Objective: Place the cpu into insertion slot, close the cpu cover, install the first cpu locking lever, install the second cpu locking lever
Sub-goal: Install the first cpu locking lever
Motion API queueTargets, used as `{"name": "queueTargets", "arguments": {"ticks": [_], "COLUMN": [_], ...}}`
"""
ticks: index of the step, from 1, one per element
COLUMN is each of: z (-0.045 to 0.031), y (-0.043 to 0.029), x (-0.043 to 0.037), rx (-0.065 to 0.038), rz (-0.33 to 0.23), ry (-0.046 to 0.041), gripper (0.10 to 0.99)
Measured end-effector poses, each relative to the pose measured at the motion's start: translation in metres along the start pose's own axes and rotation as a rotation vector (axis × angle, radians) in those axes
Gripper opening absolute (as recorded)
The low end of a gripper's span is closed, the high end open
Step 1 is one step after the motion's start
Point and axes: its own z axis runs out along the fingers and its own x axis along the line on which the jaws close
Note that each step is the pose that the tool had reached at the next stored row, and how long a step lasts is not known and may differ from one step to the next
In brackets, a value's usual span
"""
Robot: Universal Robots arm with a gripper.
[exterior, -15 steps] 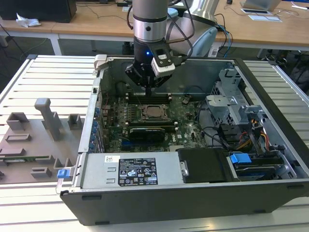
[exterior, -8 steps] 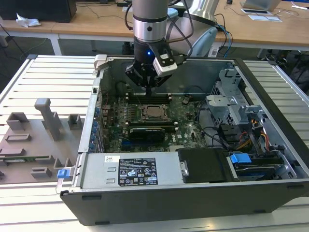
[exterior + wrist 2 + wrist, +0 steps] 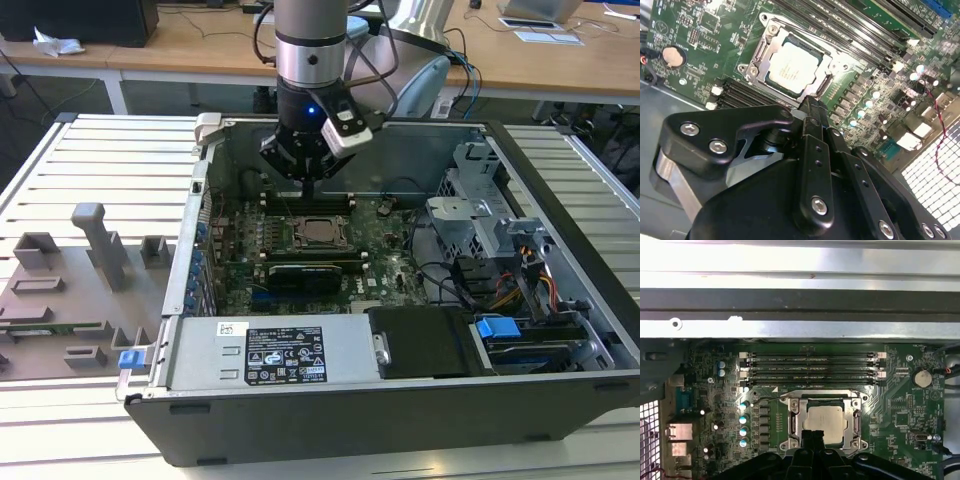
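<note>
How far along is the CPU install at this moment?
Done: the cpu is seated, with the cover lying flat around it. In hand: nothing visible; the gripper, jaws together, hovers at the cover's edge. Left: the two levers. I cannot tell from these views whether either is latched.

1. Exterior view: bright, even room light from above. The open computer case (image 3: 560, 200) is dimmer inside, with soft shadow over the circuit board (image 3: 390, 250).
2. First wrist view: the metal case wall (image 3: 800, 329) glares pale, almost white.
3. Second wrist view: the chip (image 3: 792, 65) shines softly.
</note>
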Motion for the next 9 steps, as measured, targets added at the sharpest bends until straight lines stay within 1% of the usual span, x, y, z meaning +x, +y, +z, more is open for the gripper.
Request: {"name": "queueTargets", "arguments": {"ticks": [2,4,5,6,7,8,9], "z": [0.0000,-0.0001,-0.0001,-0.0003,-0.0004,-0.0005,-0.0006], "y": [0.0000,-0.0001,0.0001,0.0002,0.0002,0.0003,0.0003], "x": [0.0000,0.0028,0.0110,0.0165,0.0195,0.0247,0.0282], "rx": [0.000,0.000,0.000,0.000,0.000,0.000,0.000], "rz": [-0.003,-0.003,-0.004,-0.003,-0.003,-0.003,-0.003], "ry": [0.0000,0.0000,-0.0001,-0.0002,-0.0004,-0.0008,-0.0011], "gripper": [0.106,0.106,0.106,0.106,0.106,0.106,0.106]}}
